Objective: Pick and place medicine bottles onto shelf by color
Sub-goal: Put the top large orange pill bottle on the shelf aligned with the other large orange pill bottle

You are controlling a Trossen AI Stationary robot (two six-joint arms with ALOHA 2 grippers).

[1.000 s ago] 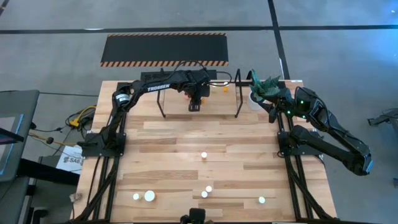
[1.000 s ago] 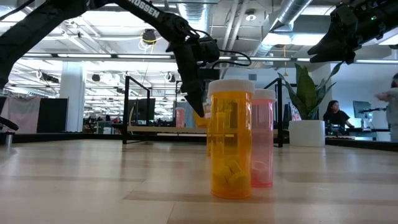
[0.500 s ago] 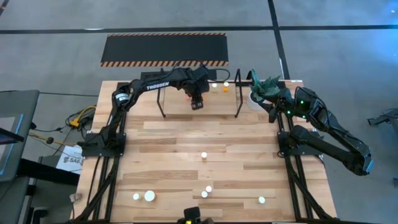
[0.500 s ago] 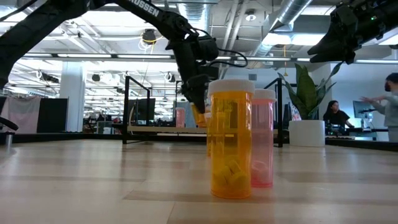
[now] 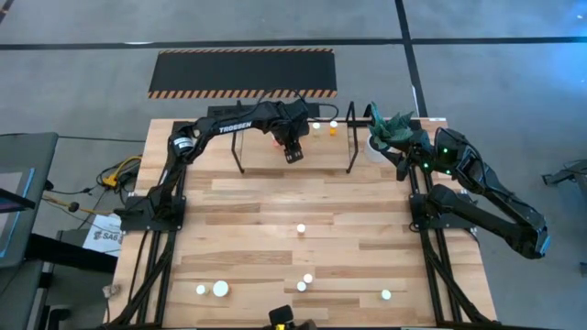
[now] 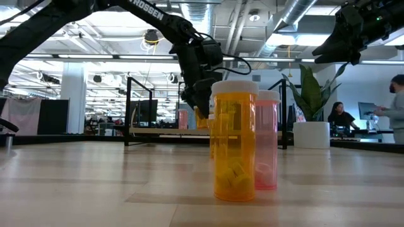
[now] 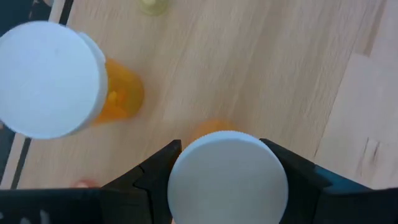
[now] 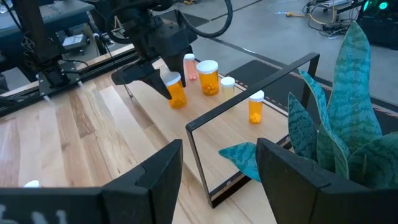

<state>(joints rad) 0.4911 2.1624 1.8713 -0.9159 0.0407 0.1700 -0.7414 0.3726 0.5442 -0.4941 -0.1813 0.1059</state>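
Observation:
My left gripper (image 5: 293, 152) stands over the shelf (image 5: 323, 147), a light wooden board in a black rod frame at the table's far edge, shut on an orange medicine bottle (image 8: 176, 93) with a white cap. Several other bottles stand on the board: a pink one (image 8: 189, 66), a larger orange one (image 8: 208, 77), a pale one (image 8: 227, 86) and an orange one (image 8: 255, 106). Several more bottles stand on the table nearer me, such as one at the middle (image 5: 300, 228). My right gripper (image 8: 217, 180) is open and empty, high at the far right by the plant. My left gripper pinches the orange bottle at its white cap (image 7: 227, 177), one finger on each side. The fingers (image 8: 155, 76) come from above, pointing down. The bottle is about upright, its base at the shelf board; I cannot tell whether it rests on the board.
A white pot with a green plant (image 5: 390, 128) stands right of the shelf, close to my right arm. An orange bottle (image 6: 235, 142) and a pink one (image 6: 266, 142) stand near the low camera. A hazard-striped black mat (image 5: 243, 71) lies on the floor beyond. People show in the room behind.
My left gripper has turned a little in place over the shelf, still shut on the orange bottle.

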